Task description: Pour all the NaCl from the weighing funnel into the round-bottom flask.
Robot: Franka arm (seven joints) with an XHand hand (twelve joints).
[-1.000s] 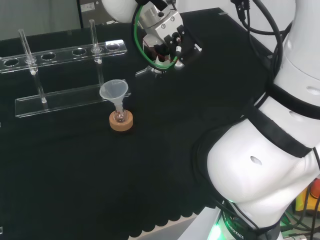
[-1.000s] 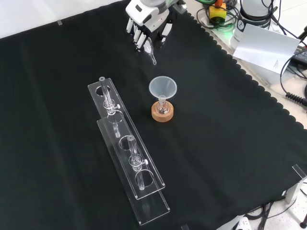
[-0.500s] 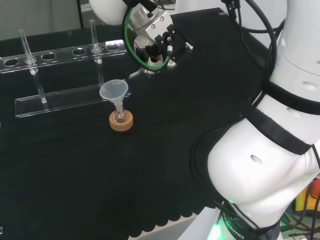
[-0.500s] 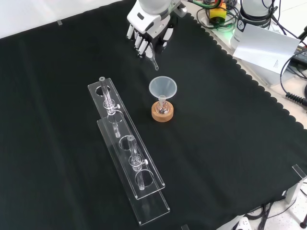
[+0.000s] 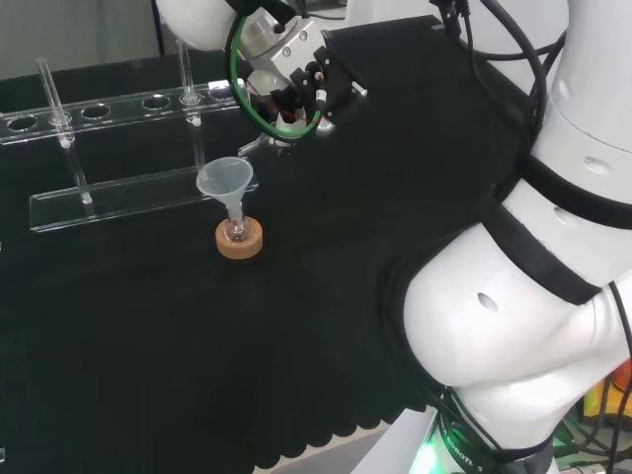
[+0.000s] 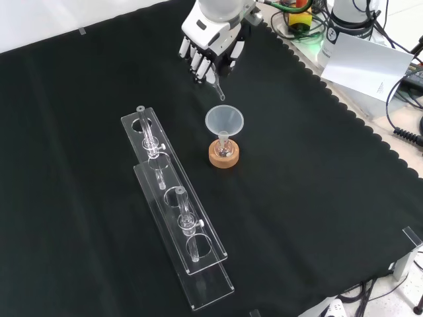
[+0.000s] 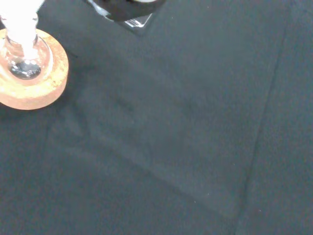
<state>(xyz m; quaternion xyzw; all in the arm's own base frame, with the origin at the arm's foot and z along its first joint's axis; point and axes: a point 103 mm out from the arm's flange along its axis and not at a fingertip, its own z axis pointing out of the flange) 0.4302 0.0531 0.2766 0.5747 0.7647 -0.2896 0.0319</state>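
One clear rack (image 6: pixel 175 211) lying left of centre in front view. Hand (image 6: pixel 210 49) at far side, curled round weighing funnel (image 6: pixel 217 86), spout tip just beyond wide funnel (image 6: pixel 224 121). Flask (image 6: pixel 223 150), probably tiny, seated in cork ring (image 6: pixel 223 157).

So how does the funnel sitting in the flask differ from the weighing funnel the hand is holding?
The funnel stands upright in the flask, wide cone up; the weighing funnel is held tilted in the air by the hand, its thin spout aimed down at the cone. The funnel looks wider, the weighing funnel slimmer. Both are clear.
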